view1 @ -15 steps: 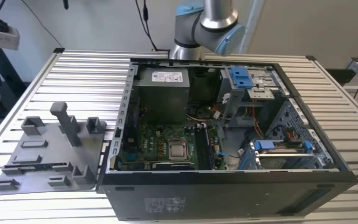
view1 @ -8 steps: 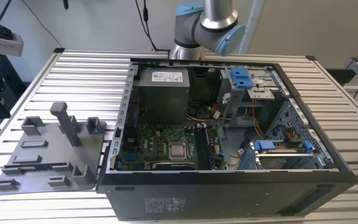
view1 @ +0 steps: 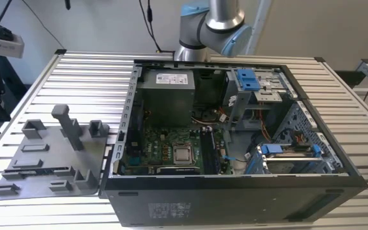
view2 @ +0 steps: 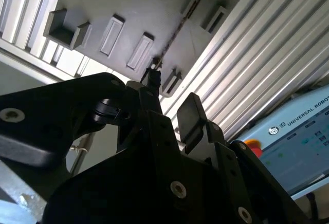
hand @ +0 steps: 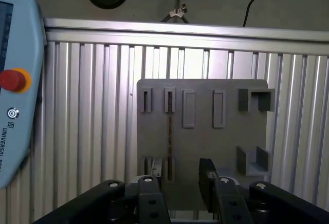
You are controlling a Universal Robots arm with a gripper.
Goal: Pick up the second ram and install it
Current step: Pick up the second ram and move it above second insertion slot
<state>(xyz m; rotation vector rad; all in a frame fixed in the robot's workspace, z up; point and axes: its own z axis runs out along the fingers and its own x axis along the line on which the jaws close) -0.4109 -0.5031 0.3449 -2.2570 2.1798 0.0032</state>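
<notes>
- Since the ram (hand: pixel 169 131) stands on edge in a slot of the tray (hand: pixel 205 147), both wrist views show it as a thin dark line. It lies straight ahead of the end effector (hand: pixel 180 183), along the way the fingers point.
- Its long axis runs across the line on which the fingers close. I judge from this that the pads would meet its two flat faces rather than its ends.
- The ram sits off the middle of the gap. It is well clear of one finger (hand: pixel 207 175) and close to the line of the other.
- The end effector is partly open with nothing between its fingers. It hangs apart from ram and tray, touching neither.
- With only one arm, no choice of side arises.
- Writing: the ram's edge faces the cameras, so I cannot read any label on its face.
- Off to one side of the end effector, over the ribbed tabletop (hand: pixel 92 106), a pendant (hand: pixel 23 39) carries print and a red button (hand: pixel 13 79).
- In the exterior view, a white label (view1: pixel 174 77) sits on a box inside the open case (view1: pixel 235 201). Its print is too small to read.
</notes>
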